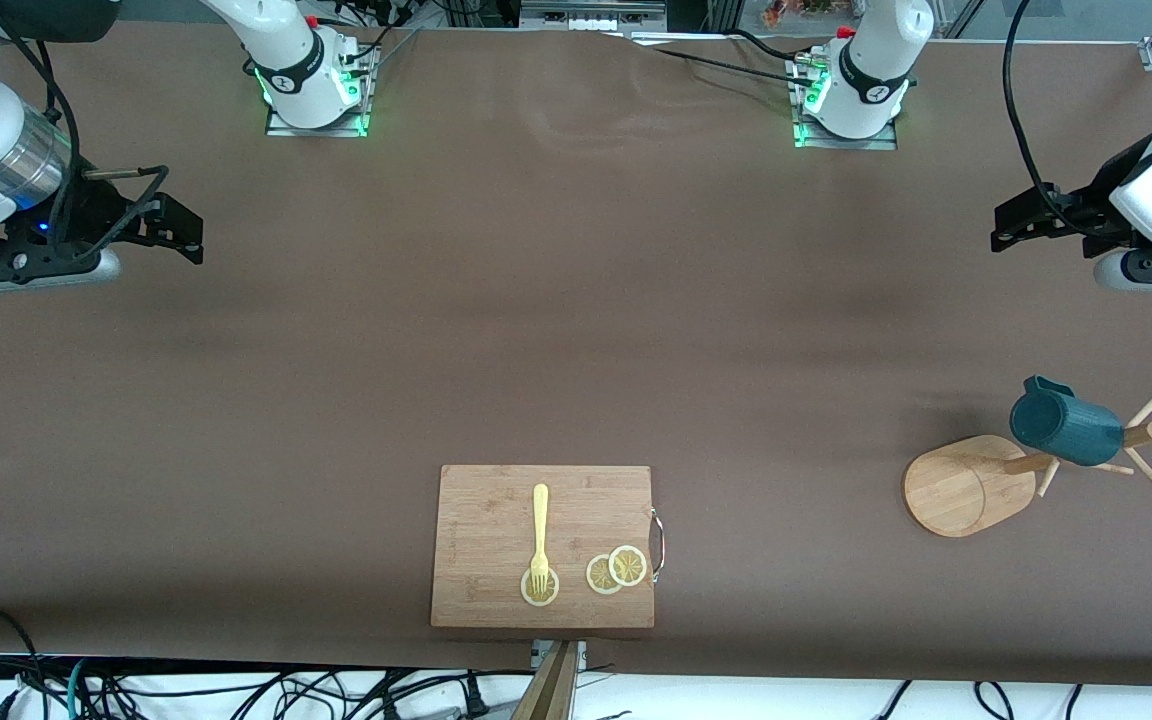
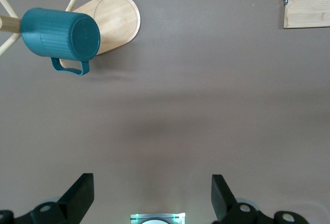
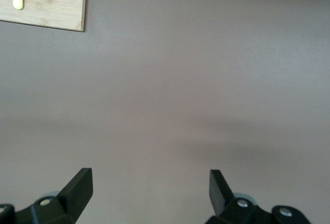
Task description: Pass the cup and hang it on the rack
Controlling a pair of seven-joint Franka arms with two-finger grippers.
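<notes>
The dark teal ribbed cup (image 1: 1066,428) hangs on a peg of the wooden rack (image 1: 966,487), toward the left arm's end of the table; its handle points away from the rack's base. In the left wrist view the cup (image 2: 59,34) covers part of the rack (image 2: 116,20). My left gripper (image 1: 1008,226) hangs open over bare table at its own end, well apart from the cup, with nothing between its fingers (image 2: 77,195). My right gripper (image 1: 191,232) waits open over the table's other end, its fingertips (image 3: 80,182) over bare cloth.
A rectangular wooden cutting board (image 1: 543,545) lies near the table's front edge, at mid-table, carrying a yellow fork (image 1: 540,530) and lemon slices (image 1: 618,570). Its corner shows in both wrist views (image 2: 308,4) (image 3: 44,2). Brown cloth covers the table (image 1: 576,300).
</notes>
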